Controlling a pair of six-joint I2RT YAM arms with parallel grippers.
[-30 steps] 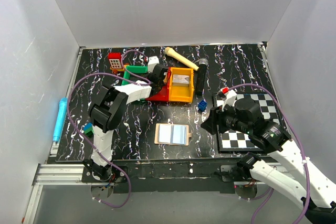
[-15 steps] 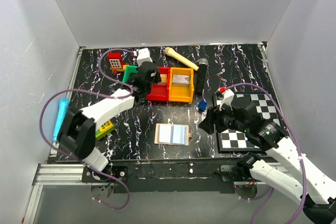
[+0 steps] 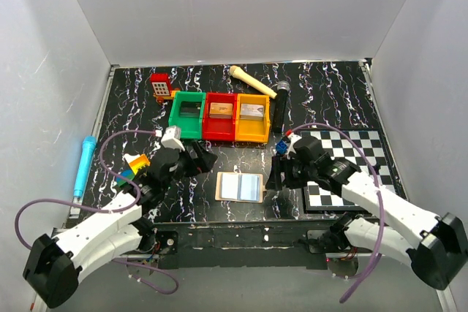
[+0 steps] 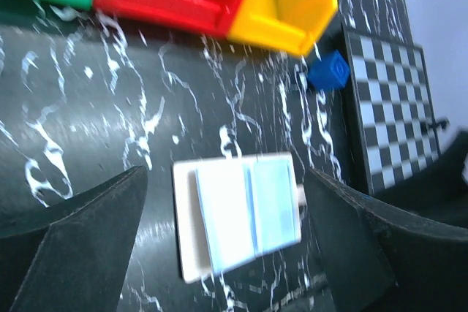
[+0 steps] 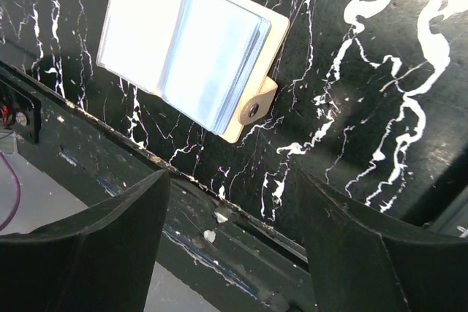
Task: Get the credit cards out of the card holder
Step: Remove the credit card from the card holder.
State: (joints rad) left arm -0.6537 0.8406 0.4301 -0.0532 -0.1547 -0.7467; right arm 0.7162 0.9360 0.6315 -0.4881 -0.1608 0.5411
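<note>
The card holder (image 3: 240,187) lay open and flat, pale blue panels up, close to the counter's (image 3: 329,85) near edge. The left fingers (image 4: 73,239) stood spread wide and empty off its left edge. The right fingers (image 5: 88,246) gaped likewise, empty, off its tabbed right edge. Bare counter ringed it. The coloured bins (image 3: 219,135) sat well behind, and the checkered board (image 3: 358,147) lay off to the right.
</note>
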